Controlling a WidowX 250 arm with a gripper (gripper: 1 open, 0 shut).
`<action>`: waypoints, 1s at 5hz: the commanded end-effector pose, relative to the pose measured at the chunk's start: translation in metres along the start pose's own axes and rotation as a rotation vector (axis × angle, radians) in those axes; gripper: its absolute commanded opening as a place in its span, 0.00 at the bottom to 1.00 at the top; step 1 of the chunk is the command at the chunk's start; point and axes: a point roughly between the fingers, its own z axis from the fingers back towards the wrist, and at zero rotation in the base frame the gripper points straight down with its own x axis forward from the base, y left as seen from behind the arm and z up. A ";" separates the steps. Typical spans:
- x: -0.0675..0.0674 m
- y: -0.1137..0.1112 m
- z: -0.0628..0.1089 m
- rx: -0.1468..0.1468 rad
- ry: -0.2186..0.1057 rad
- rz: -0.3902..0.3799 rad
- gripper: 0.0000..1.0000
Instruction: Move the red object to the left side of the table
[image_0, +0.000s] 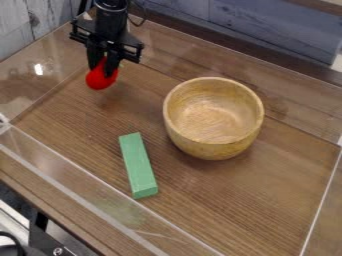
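Observation:
The red object, a small round bright-red toy fruit, hangs from my gripper over the left part of the dark wood-grain table. The black gripper points down and is shut on the fruit's top, so its leafy end is hidden between the fingers. Whether the fruit touches the tabletop I cannot tell; it sits very close to the surface. The arm comes down from the top edge of the view.
A wooden bowl stands right of centre. A green rectangular block lies in front of the gripper, toward the near edge. Low clear acrylic walls edge the table, the left one near the gripper.

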 end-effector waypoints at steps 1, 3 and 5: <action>0.018 0.031 0.012 0.004 -0.059 0.072 0.00; 0.031 0.029 0.005 -0.025 -0.048 0.124 0.00; 0.037 0.023 0.003 -0.071 -0.046 0.129 0.00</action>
